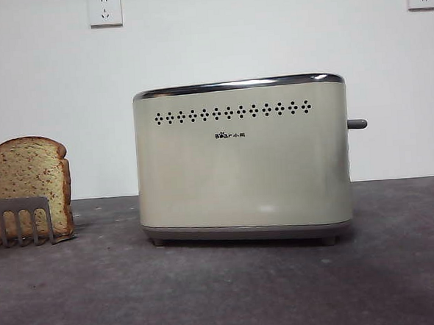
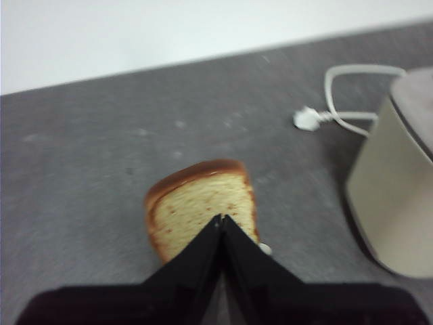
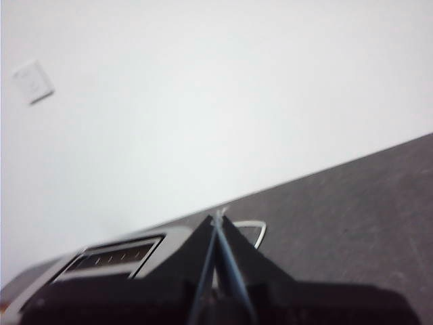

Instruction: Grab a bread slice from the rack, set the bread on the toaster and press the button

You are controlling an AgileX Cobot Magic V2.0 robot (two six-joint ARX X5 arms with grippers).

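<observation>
A tan speckled slice of bread (image 1: 28, 181) stands upright in the small grey rack (image 1: 20, 219) at the far left of the front view. It also shows in the left wrist view (image 2: 203, 206), below my left gripper (image 2: 221, 218), which is shut and empty above it. The cream toaster (image 1: 242, 157) stands in the middle, its grey button (image 1: 357, 124) sticking out of the right end. My right gripper (image 3: 218, 218) is shut and empty, off to the right of the toaster. Neither arm shows in the front view.
A white power cord and plug (image 2: 318, 116) lie on the dark grey table (image 1: 225, 294) behind the toaster. Two wall sockets (image 1: 105, 9) sit high on the white wall.
</observation>
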